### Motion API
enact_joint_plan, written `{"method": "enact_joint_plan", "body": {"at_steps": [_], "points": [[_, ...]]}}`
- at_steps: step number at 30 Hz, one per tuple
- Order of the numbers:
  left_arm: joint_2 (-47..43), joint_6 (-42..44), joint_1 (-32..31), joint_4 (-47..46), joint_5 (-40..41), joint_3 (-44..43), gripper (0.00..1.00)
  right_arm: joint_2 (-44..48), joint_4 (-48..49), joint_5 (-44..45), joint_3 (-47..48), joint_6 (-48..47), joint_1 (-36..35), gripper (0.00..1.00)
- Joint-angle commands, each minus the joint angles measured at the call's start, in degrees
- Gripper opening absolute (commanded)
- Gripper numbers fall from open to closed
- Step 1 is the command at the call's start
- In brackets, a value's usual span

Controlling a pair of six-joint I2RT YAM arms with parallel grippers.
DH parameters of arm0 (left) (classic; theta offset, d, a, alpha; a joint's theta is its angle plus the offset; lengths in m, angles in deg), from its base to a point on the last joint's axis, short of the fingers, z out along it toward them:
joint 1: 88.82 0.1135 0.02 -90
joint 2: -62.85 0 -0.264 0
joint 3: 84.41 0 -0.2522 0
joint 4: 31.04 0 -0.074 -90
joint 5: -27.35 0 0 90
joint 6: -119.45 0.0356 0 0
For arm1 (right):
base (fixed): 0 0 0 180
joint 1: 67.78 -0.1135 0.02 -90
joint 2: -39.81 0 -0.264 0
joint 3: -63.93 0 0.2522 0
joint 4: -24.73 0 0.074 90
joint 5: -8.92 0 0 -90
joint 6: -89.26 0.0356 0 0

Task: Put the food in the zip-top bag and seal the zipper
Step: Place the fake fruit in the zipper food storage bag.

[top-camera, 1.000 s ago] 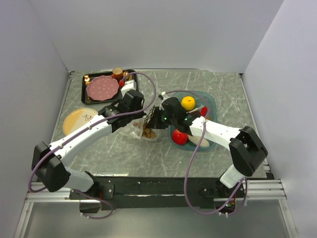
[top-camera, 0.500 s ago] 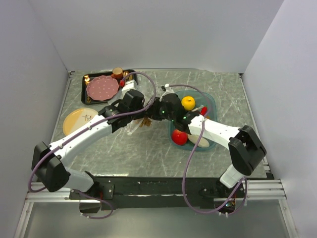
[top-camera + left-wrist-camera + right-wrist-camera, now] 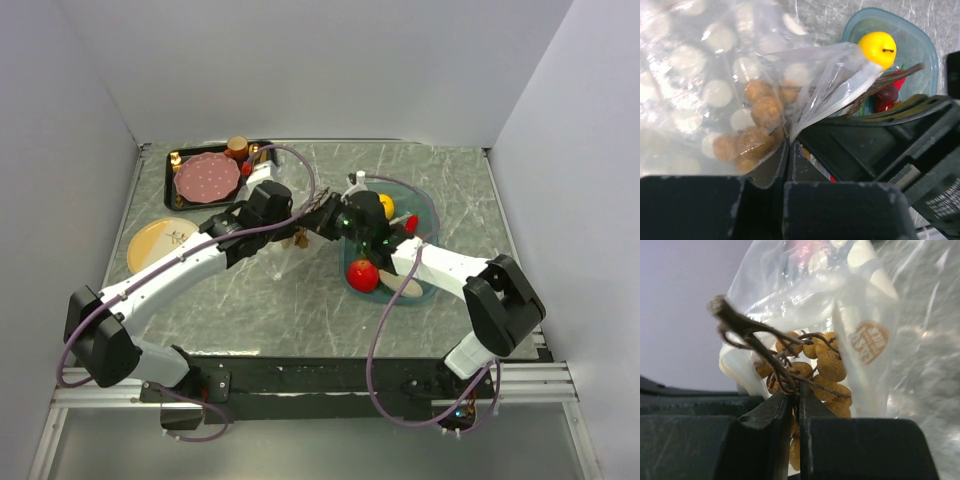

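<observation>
The left arm (image 3: pixel 180 265) and right arm (image 3: pixel 430 262) meet at the zip-top bag (image 3: pixel 280 258), crowding the middle of the worktop (image 3: pixel 300 310). A teal tray (image 3: pixel 425 200) fills the right, and a black tray (image 3: pixel 169 190) and yellow plate (image 3: pixel 160 243) the far left. The near strip lies open.

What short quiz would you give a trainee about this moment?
1. True or false: the yellow fruit already lies inside the zip-top bag.
2. What does the right hand grip? A) red apple B) brown nut cluster C) pink plate
3. Fill in: the left hand is shut, pinching the ____.

Key:
1. False; the yellow fruit sits in the teal tray.
2. B, held by its twig.
3. zip-top bag
</observation>
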Motion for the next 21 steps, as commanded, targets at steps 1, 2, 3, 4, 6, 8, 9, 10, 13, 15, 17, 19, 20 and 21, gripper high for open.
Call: {"method": "enact_joint_plan", "body": {"at_steps": [1,2,3,4,6,8,9,10,13,15,17,19,20,21], "points": [[0.9,-0.9,-0.4,-0.5,-2.4,-1.7,0.01,0.7,10.7,-8.1,-0.9,10.3,1.0,0.01],[1.0,-0.9,-0.4,-0.8,-2.9,-1.6,0.01,0.4,10.0,-7.0,-0.9,10.2,0.5,0.01],[0.9,-1.1,-0.5,-1.6,-2.9,-1.5,0.01,0.7,9.4,-5.8,-1.4,10.0,-0.1,0.01],[0.7,-1.1,-0.5,-2.0,-2.8,-1.4,0.01,0.9,9.7,-4.6,-2.7,8.9,-0.6,0.01],[0.2,-1.0,-0.5,-2.7,-2.7,-1.6,0.01,1.3,8.9,-1.6,-3.1,6.9,-1.7,0.01],[0.1,-1.0,-0.4,-2.7,-2.6,-2.5,0.01,0.7,5.3,-0.1,-1.7,3.5,-2.8,0.01],[0.1,-0.9,-0.5,-2.9,-2.9,-2.7,0.01,0.3,4.6,1.9,-1.6,2.3,-3.3,0.01],[0.2,-1.2,-0.5,-2.9,-3.0,-3.4,0.01,0.1,1.6,3.5,-0.5,-0.5,-3.8,0.01],[0.9,-1.3,-0.5,-2.4,-4.1,-4.2,0.01,-1.0,-6.8,9.8,1.2,-3.5,-5.4,0.0],[1.0,-1.9,-0.5,-1.9,-4.4,-4.3,0.01,-0.6,-4.4,9.3,-0.7,-3.6,-4.9,0.0],[0.3,-2.5,-0.5,-2.0,-4.2,-3.5,0.01,-0.5,-6.8,9.3,-0.7,-4.1,-4.6,0.0],[-0.6,-2.8,-0.5,-2.4,-4.2,-2.0,0.01,0.3,-3.3,5.1,-1.5,-5.9,-4.5,0.01],[-0.8,-3.2,-0.5,-1.8,-3.6,-1.7,0.01,0.3,-2.6,3.9,-1.5,-6.6,-4.5,0.01],[-1.1,-3.7,-0.5,-1.3,-2.9,-1.7,0.01,-0.1,-2.6,2.2,-0.8,-7.5,-4.4,0.02]]}}
